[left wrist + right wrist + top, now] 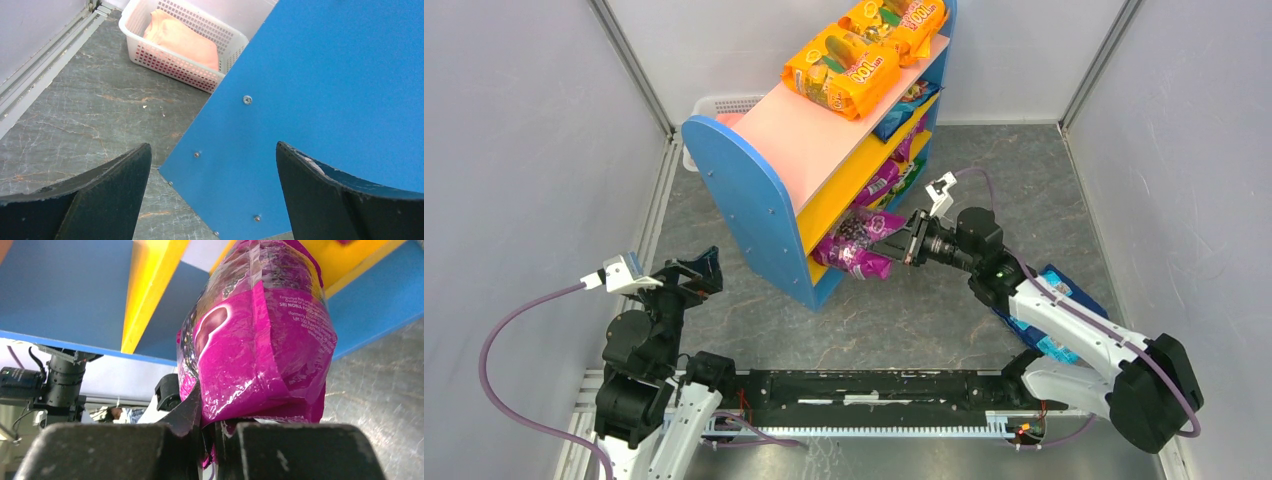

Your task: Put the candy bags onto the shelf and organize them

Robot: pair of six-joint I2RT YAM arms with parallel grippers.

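Note:
The shelf (pixel 754 190) stands at centre back with blue side panels, a pink top board and yellow inner shelves. Two orange candy bags (pixel 841 70) lie on its top. Blue, purple and green bags sit on the inner shelves. My right gripper (pixel 912 238) is shut on the edge of a purple candy bag (pixel 869 228), held at the mouth of the bottom shelf above another purple bag (pixel 852 258). In the right wrist view the held bag (pixel 260 340) fills the middle. My left gripper (pixel 704 270) is open and empty, facing the shelf's blue side panel (pixel 320 95).
A white slatted basket (pixel 175 55) holding an orange cloth stands behind the shelf at back left. A blue candy bag (pixel 1059 310) lies on the floor under my right arm. Grey walls close in both sides.

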